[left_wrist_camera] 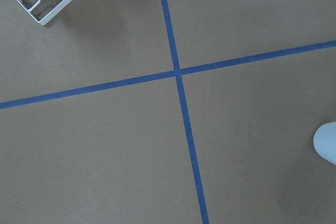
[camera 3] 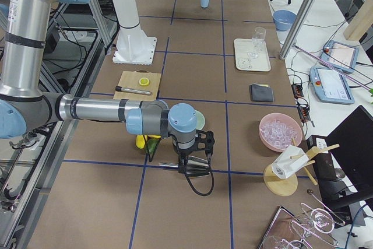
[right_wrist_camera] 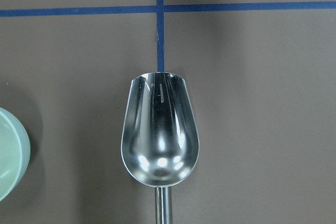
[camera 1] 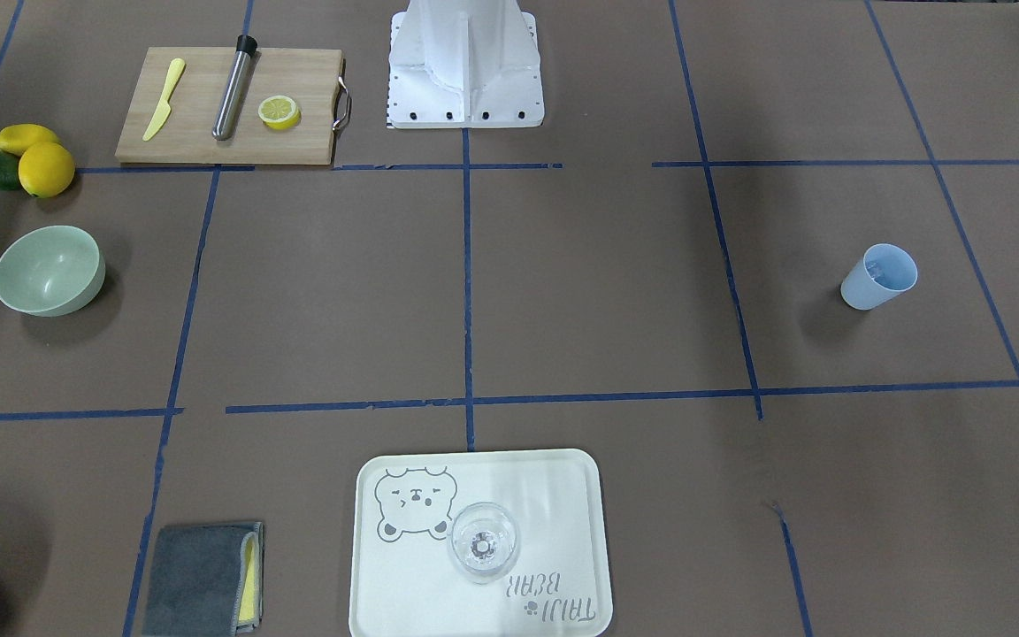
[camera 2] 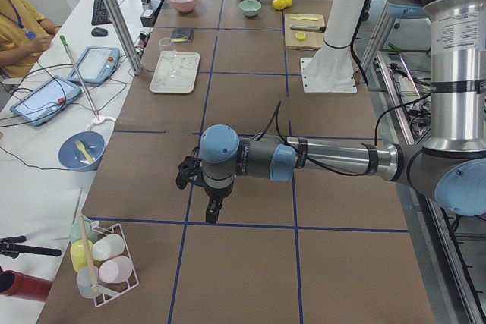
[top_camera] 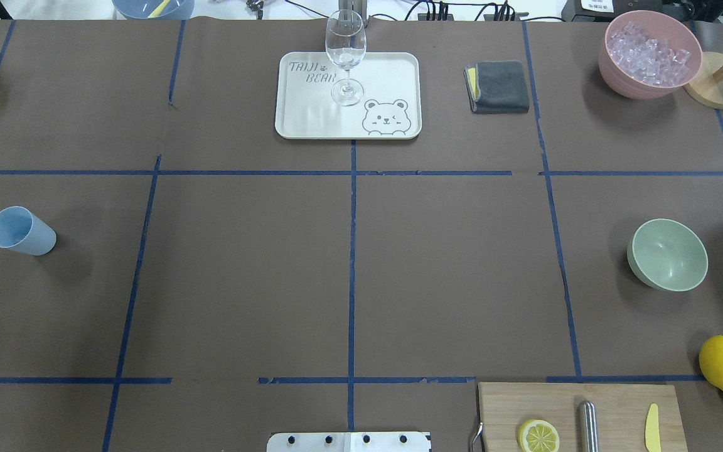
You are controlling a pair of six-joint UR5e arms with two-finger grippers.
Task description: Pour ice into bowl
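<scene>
STEP: pre-grasp, nothing poured | ice (camera 1: pixel 875 264): cubes inside pink bowl, table's upper right in overhead view | bowl (top_camera: pixel 669 254): sage-green, empty, 3 o'clock, well apart from cup | left gripper (camera 2: pixel 213 210): fingers are parted | right gripper (camera 3: pixel 195 158): above empty metal scoop (right_wrist_camera: pixel 160 135), open | NEXT: probably right arm grasps scoop, scoops ice from pink bowl, pours it into sage-green bowl.

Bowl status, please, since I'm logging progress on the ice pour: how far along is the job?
Done: nothing; the bowl is empty. In hand: nothing; the blue cup stands ungripped far across the table, and the scoop in the right wrist view is empty. Left: grasp the scoop, scoop ice from the pink bowl, pour.
</scene>
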